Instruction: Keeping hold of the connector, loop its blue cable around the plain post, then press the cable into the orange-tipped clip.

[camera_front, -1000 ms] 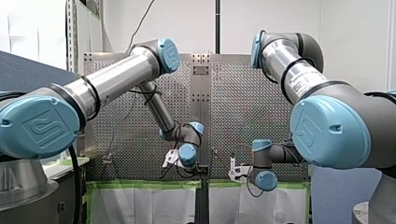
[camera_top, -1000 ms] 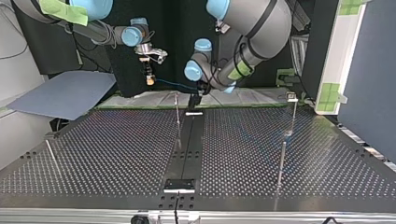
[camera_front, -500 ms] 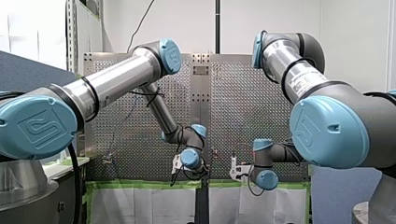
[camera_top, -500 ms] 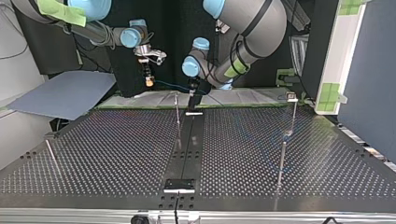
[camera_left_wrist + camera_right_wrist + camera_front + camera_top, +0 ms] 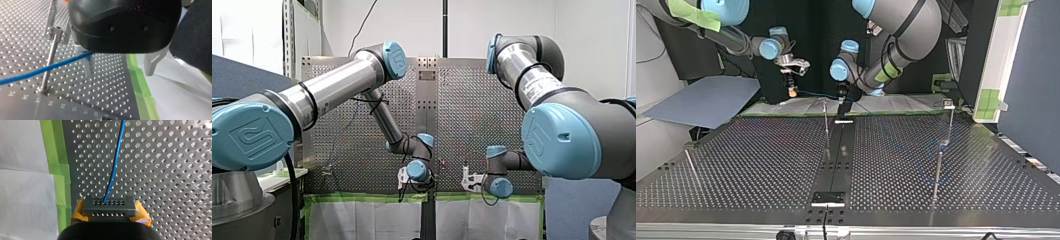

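My right gripper [image 5: 109, 213] is shut on a grey connector [image 5: 109, 206], gripped between yellow pads [image 5: 78, 212]. Its blue cable [image 5: 113, 162] runs straight ahead over the perforated plate. In the top view my right gripper [image 5: 792, 89] hangs at the back left, and the cable [image 5: 818, 94] stretches across to my left gripper [image 5: 841, 102]. In the left wrist view my left gripper [image 5: 118, 73] is open. The cable [image 5: 45, 70] passes in front of a thin post with a metal bracket [image 5: 55, 32] and ends under the gripper body beside one finger [image 5: 87, 63].
Slim posts stand on the perforated table [image 5: 761, 165]: one mid-back [image 5: 825, 120], one with a small head at back right [image 5: 949, 117], a plain one in front of it [image 5: 937, 172], one at the left edge [image 5: 691, 167]. Green tape [image 5: 53, 150] lines the plate's edge.
My right gripper carried the connector toward the top view's left and slightly lower, drawing the cable out. My left gripper dropped lower near the mid-back post.
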Controlling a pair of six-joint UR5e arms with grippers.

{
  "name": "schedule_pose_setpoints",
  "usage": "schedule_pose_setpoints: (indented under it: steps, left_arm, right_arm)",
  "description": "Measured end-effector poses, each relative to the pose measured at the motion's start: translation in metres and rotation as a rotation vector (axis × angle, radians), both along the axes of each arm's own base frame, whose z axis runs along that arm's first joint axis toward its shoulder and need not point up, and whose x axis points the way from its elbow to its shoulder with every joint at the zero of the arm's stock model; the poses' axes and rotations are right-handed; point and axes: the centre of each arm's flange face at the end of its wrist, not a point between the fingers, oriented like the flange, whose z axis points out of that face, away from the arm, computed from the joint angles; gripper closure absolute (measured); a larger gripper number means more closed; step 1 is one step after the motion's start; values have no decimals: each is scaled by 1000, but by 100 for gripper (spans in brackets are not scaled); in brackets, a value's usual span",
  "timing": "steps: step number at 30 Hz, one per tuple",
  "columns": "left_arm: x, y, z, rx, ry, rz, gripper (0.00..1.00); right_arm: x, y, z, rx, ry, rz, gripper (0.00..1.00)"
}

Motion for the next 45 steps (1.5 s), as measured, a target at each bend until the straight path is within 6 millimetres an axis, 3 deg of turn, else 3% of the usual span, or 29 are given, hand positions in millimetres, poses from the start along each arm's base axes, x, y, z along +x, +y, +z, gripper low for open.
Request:
schedule_pose_setpoints:
  steps: [5,15,27,39,40,41,42,43,44,45]
  left_arm:
    - [-4,-3,1,-40,-10,49,0]
    - [-8,-8,5,-86,-59,128,0]
    - [-3,0,7,9,-109,181,0]
    - [-7,-10,9,90,-156,141,0]
    - [-7,-10,9,99,-158,142,9]
    - [-7,-9,9,111,-160,144,26]
    - [-7,-9,10,121,-162,148,26]
    - [-7,-8,10,132,-163,150,38]
    - [-7,-7,10,145,-165,153,56]
    - [-7,-7,10,154,-166,154,56]
  right_arm:
    - [-4,-13,3,17,6,23,100]
    - [-13,-14,0,78,18,26,100]
    - [-11,-11,0,89,13,52,100]
    - [-8,-10,0,82,12,61,100]
    - [-8,-10,0,81,11,61,100]
    - [-8,-11,0,81,11,61,100]
    - [-8,-11,0,81,11,61,100]
    - [-8,-11,0,80,11,61,100]
    - [-8,-10,0,81,11,61,100]
    - [-8,-10,0,81,11,61,100]
